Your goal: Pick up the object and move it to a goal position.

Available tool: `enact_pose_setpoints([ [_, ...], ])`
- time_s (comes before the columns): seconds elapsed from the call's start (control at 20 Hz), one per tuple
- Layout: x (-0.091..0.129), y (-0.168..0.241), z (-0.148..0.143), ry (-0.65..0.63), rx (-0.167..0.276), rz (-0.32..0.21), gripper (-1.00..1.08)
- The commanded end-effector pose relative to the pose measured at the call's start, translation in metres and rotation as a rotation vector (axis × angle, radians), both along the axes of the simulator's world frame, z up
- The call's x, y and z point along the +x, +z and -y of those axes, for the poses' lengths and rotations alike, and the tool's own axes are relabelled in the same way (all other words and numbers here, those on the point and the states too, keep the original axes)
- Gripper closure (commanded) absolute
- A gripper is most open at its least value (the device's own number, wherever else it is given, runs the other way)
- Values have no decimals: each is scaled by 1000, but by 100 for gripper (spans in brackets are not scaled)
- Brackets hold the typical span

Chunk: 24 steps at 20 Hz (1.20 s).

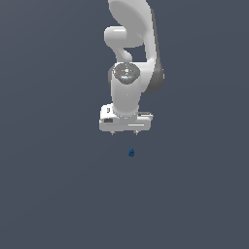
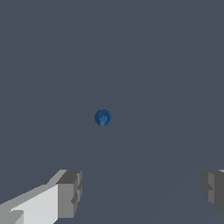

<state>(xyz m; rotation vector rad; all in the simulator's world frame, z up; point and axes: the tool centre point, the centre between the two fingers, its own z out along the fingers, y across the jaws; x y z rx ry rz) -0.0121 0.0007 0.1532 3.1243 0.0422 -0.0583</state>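
Gripper (image 1: 124,132) open, jaws wide apart, holding nothing. Object (image 1: 131,152), dark blue, sits just below centre of the exterior frame, under the gripper, apart from it. We judge it light, rigid, easily tipped; we'd pinch the wider end (image 2: 103,117), seen end-on.

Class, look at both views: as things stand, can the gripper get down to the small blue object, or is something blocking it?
Probably yes. The gripper is open, apart from the blue object, and nothing shows between them.
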Motion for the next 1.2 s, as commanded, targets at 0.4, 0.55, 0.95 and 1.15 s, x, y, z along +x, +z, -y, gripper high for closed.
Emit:
enact_pose_setpoints([
  [0.4, 3, 4, 2, -3, 12, -10, -92],
  [0.55, 3, 5, 2, -5, 12, -10, -92],
  [0.95, 6, -3, -2, 56, 12, -6, -92],
  [1.15, 11, -12, -6, 126, 12, 0, -92],
])
